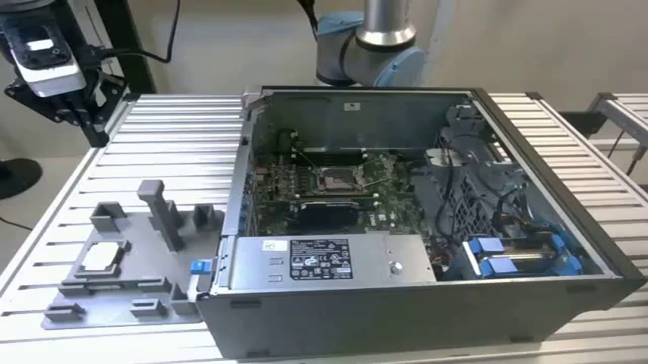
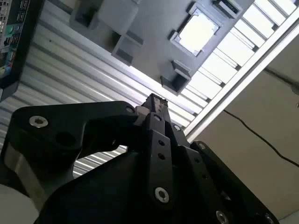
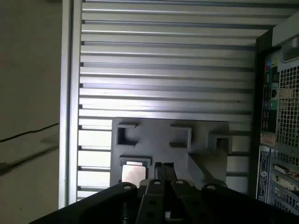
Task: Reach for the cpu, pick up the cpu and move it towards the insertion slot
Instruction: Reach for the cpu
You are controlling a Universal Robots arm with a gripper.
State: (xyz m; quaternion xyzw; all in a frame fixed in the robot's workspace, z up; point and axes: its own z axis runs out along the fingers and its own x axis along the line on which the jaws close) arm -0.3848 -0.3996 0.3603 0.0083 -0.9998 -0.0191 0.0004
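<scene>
Far on the exterior view's left, up high over the slatted table (image 1: 152,163): the gripper (image 1: 69,106), pinched together in both wrist views and carrying nothing; judged to be only at the reaching stage. Below and a little rightward: the cpu (image 1: 102,258), lying flat in its pocket of the grey tray (image 1: 121,309), untouched and well apart from the gripper; not yet grasped, not yet lifted. Further right, inside the open computer case (image 1: 405,311): the insertion slot (image 1: 336,180), ringed by green board, well apart from the tray; pick-up and whole carry left to do.
</scene>
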